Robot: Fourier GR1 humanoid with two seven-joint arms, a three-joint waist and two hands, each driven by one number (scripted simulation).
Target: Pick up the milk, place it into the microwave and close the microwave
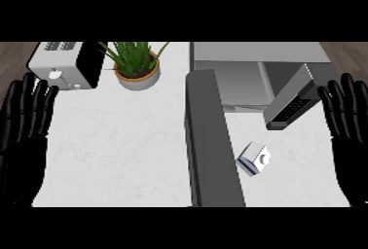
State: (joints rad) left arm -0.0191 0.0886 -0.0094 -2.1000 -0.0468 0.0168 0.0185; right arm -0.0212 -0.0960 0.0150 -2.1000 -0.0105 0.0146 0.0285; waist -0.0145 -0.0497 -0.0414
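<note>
Left hand (25, 121): seen at the left edge of the frame; black all over, with long slender fingers marked by faint segment lines.
Right hand (346, 119): seen at the right edge of the frame; the same black finish, with long narrow fingers divided by faint bands.
Surface: a matte, dark look is shown on both hands; no markings, cables or screws can be made out.

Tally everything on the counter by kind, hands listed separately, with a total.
Milk carton: 1
Microwave, door open: 1
Toaster: 1
Potted plant: 1
Hands, both open, resting at the edges: 2 (left hand, right hand)
Total: 4 things, plus 2 hands
</note>
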